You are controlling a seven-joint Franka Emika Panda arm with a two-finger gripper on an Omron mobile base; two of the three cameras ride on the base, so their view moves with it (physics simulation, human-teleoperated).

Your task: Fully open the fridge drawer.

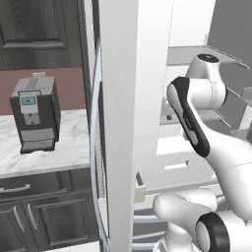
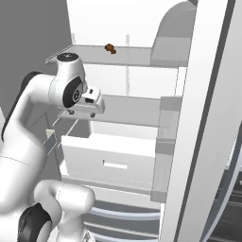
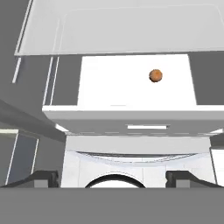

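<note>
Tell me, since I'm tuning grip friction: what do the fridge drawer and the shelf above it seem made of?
Fridge drawer: looks like smooth matte white plastic, uniform and opaque. Shelf above it: thin flat grey sheet, possibly glass or plastic; the render leaves that open.

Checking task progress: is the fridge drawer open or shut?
Open, at least partly: the fridge drawer juts past the shelf above, showing an orange ball inside.

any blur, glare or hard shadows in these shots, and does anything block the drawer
Left base view: soft and low-detail, and the open fridge door and the white arm hide only the edges of the fridge drawer. Right base view: flat, even light, no glare, drawer front clear. Hand view: sharpest, looking down into the drawer at a small orange ball; shelves cast only faint grey shading.
</note>
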